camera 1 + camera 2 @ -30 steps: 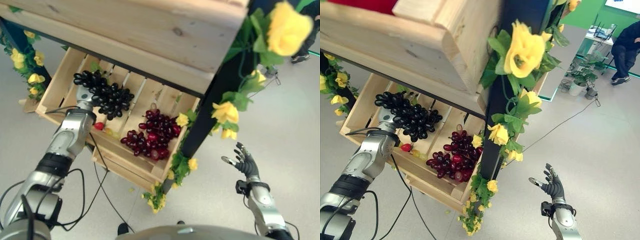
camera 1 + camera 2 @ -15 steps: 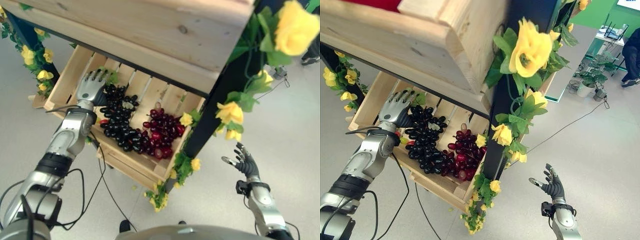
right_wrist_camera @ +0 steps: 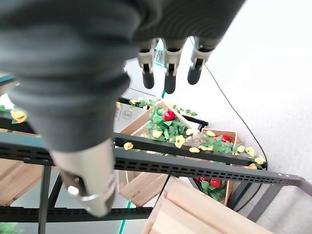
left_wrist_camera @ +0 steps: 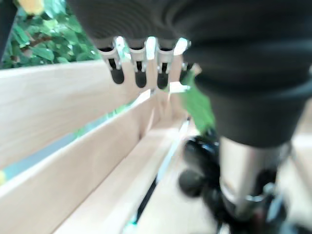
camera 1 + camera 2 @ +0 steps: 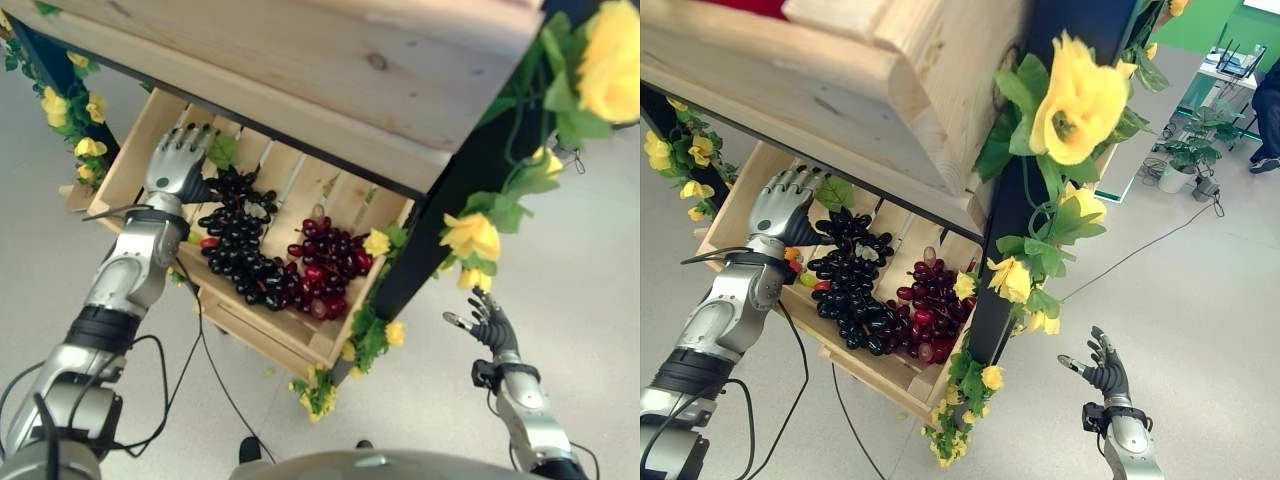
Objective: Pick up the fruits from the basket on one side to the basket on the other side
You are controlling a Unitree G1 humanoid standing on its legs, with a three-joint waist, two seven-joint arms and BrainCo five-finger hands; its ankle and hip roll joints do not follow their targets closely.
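Resting glossy black grapes beside red grapes in slatted wooden crate; left hand relaxed, empty; right hand spread, empty.

My left hand hangs over the crate's left end; one grape bunch lies in the crate just right of it, touching a second bunch further right; my right hand is well apart, right of the post

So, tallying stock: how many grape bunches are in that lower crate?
2: black grapes by the left robot hand, red grapes to their right. More may be hidden.
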